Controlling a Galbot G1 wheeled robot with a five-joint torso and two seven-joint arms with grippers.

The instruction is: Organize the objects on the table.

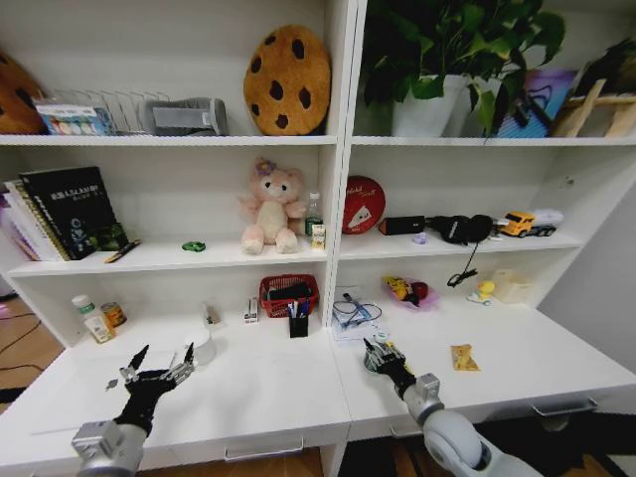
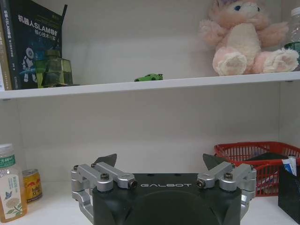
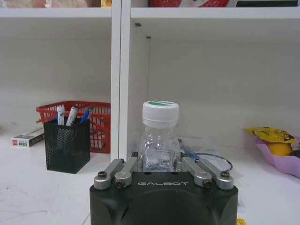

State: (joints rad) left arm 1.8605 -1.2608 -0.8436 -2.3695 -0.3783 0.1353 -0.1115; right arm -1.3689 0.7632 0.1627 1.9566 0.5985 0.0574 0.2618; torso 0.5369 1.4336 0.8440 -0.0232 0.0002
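Right gripper (image 1: pixel 376 354) clamps a clear bottle (image 3: pixel 160 140) standing upright, white cap (image 3: pixel 160 113) topmost, on the table (image 1: pixel 268 388); left gripper (image 1: pixel 161 362) hovers spread wide, empty.

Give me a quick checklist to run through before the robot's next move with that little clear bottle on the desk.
1. Right gripper closed around the clear bottle: ok.
2. Bottle upright, white cap on: ok.
3. Left gripper open, holding nothing, over the desk: ok.
4. Pen holder apart from the bottle: ok.
5. Cable bag behind the bottle, touching or not: cannot tell.
6. Grip firm enough to lift: cannot tell.
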